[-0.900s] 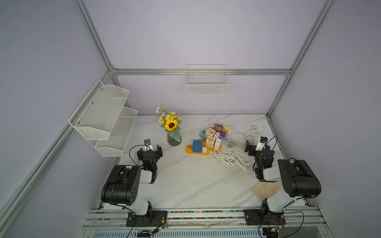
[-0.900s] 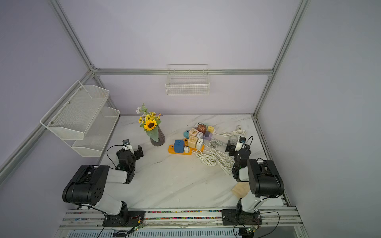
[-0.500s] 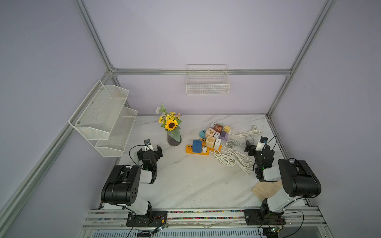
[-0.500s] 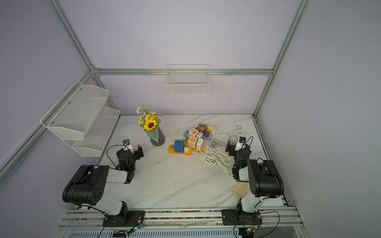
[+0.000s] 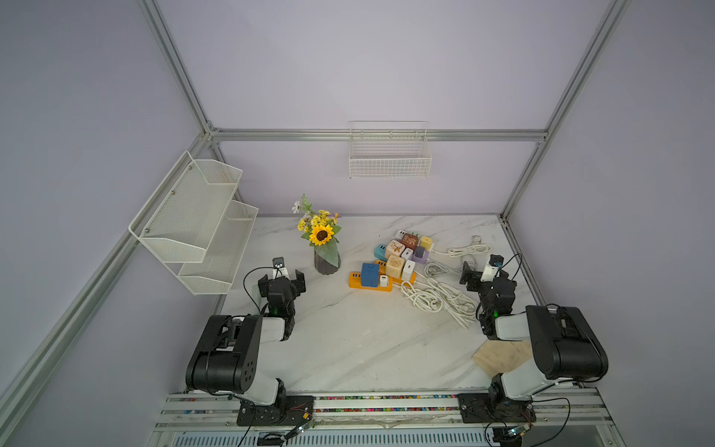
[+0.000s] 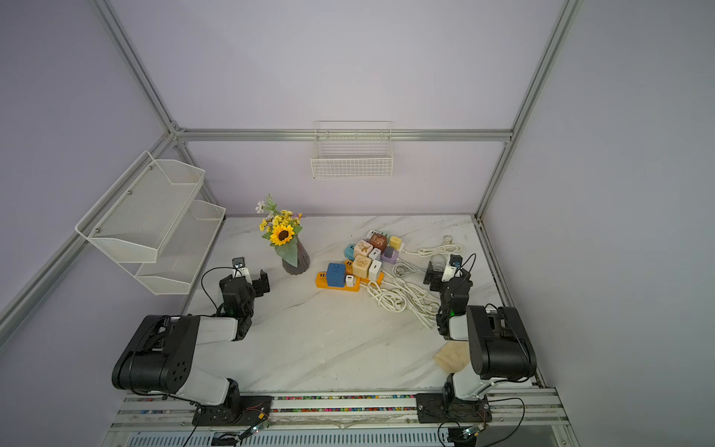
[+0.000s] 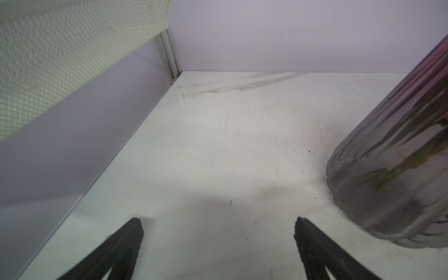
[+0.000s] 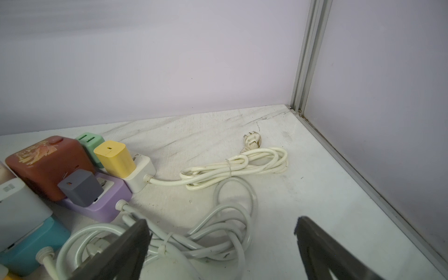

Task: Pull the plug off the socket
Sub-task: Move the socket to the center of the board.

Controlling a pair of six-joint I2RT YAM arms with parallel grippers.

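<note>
Both jaws are wide open, holding nothing. The yellow plastic plug (image 8: 115,157) sits in the white socket strip (image 8: 143,175).

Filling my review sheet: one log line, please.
left end effector: open, empty | right end effector: open, empty | yellow plastic cube plug: in white socket

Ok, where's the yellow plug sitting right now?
In both top views the yellow plug is on the right side, seated in the white socket beside the brown cube, ahead of the right gripper.
</note>
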